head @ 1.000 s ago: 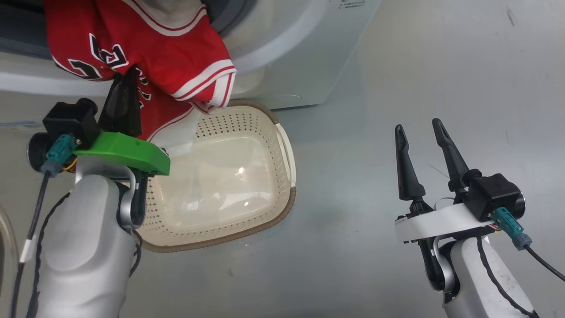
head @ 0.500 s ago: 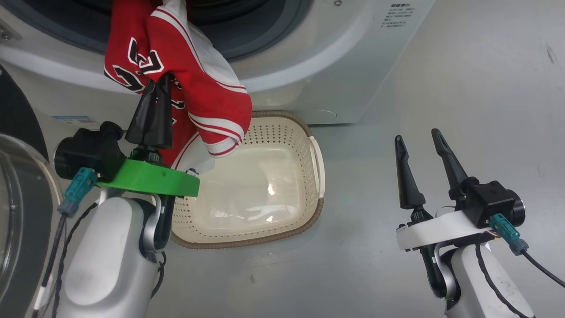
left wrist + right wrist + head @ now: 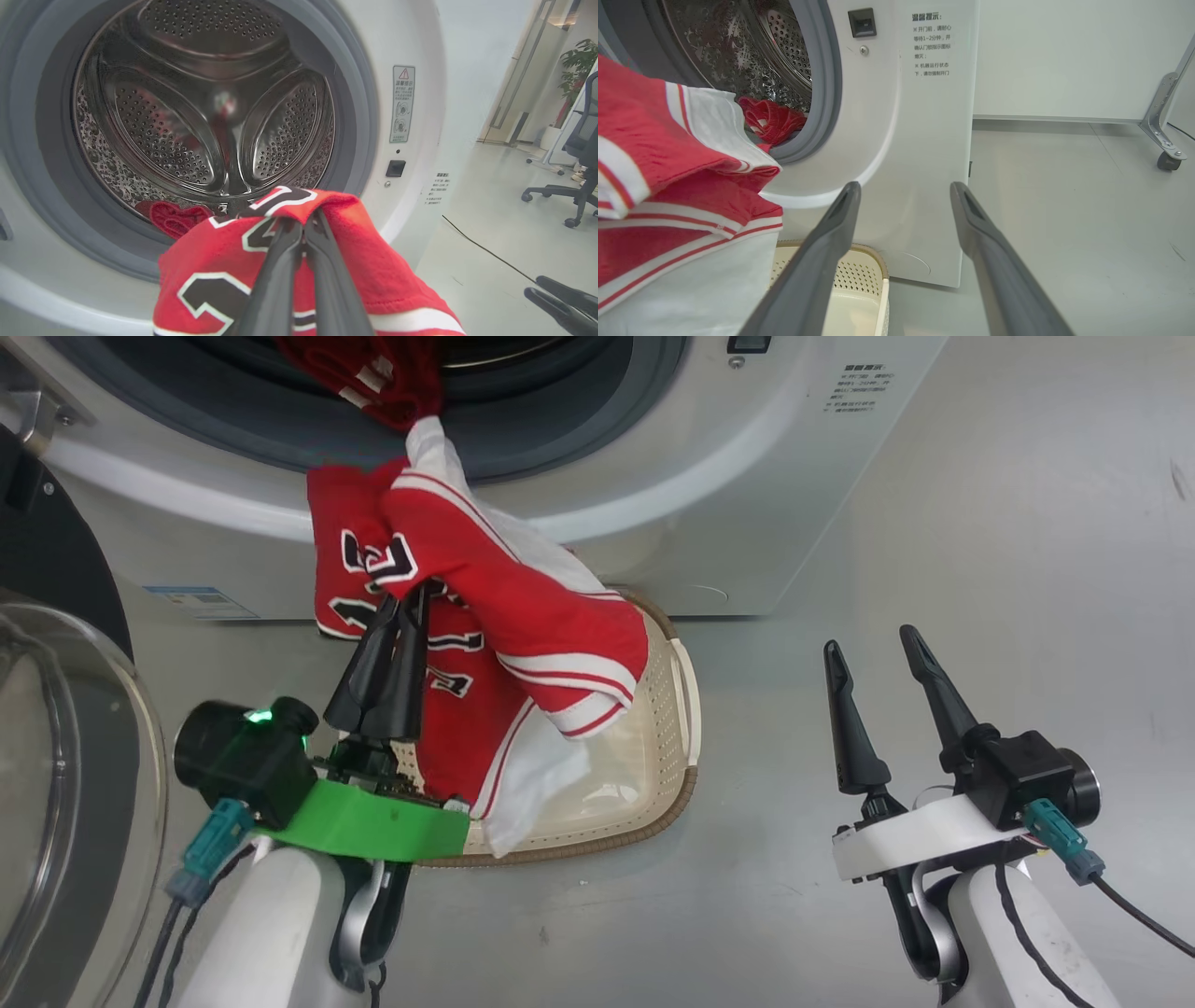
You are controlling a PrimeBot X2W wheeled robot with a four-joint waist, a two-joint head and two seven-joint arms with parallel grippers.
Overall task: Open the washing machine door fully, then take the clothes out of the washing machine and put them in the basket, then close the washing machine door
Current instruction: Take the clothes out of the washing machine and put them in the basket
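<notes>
The left gripper [image 3: 417, 602] is squeezed tight on the red jersey [image 3: 546, 621], pinching a fold right by the dark letters. The right gripper [image 3: 868, 642] is well off to the side, with its fingers spread and nothing in them. The jersey hangs from the left gripper over the basket [image 3: 689, 709] on the floor. Its top end reaches up into the mouth of the washing machine [image 3: 747, 523] behind the basket.

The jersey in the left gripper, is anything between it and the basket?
Nothing visible: the jersey hangs from the shut left gripper over the basket, though its upper end trails into the washing machine.
</notes>
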